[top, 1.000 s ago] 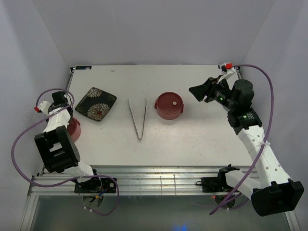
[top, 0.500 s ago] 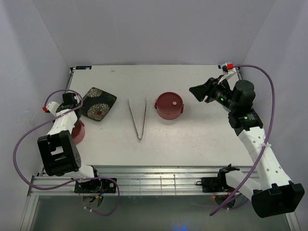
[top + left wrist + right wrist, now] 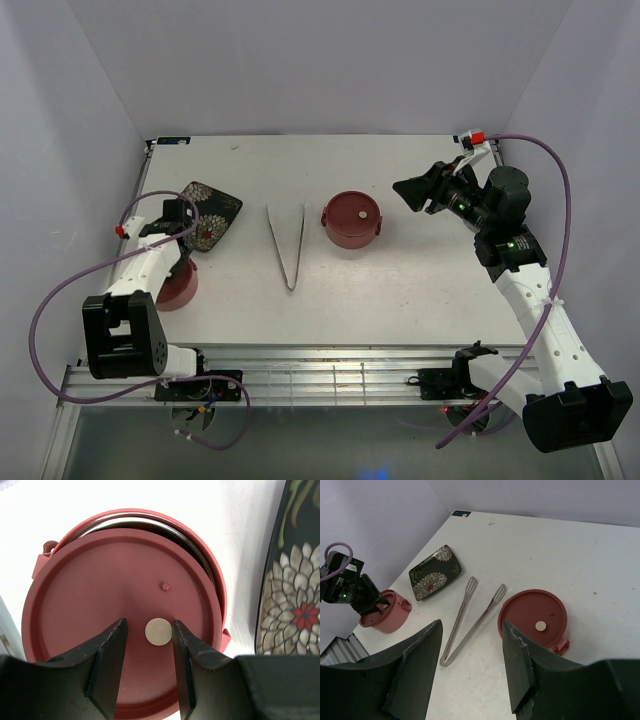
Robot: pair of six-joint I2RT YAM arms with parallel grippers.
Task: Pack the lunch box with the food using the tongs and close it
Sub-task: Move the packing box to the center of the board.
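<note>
Left gripper: the black two-finger left gripper point(image 3: 148, 622) hangs low over the left tier. Its jaws are parted and clamp nothing, and the fingertips straddle a small pale disc point(image 3: 158, 631) at the middle of the lid. Whether the tips touch the lid cannot be told.
Left tier: this round dusty-red lunch-box bowl point(image 3: 180, 290) stands at the near-left of the white table point(image 3: 420, 290), just beside the plate. Its flat dark-red round lid point(image 3: 85, 630) sits shifted to one side, so an arc of the shiny steel inside shows along the far rim.
Centre tier: a second round dusty-red bowl point(image 3: 352, 221) with small side handles stands mid-table, well apart from the left tier. Its own dark-red lid lies squarely on it, with the same pale disc.
Tongs: thin, long silver metal tongs point(image 3: 288, 245) lie flat between the plate and the centre tier, touching neither. The joined end points to the near edge and the two tips spread toward the far edge.
Plate: a dark square floral-patterned plate point(image 3: 218, 208) lies left of the tongs, its near-left corner hidden under the left arm.
Right gripper: the black right gripper point(image 3: 415, 190) is raised to the right of the centre tier, its jaws spread wide and empty.
</note>
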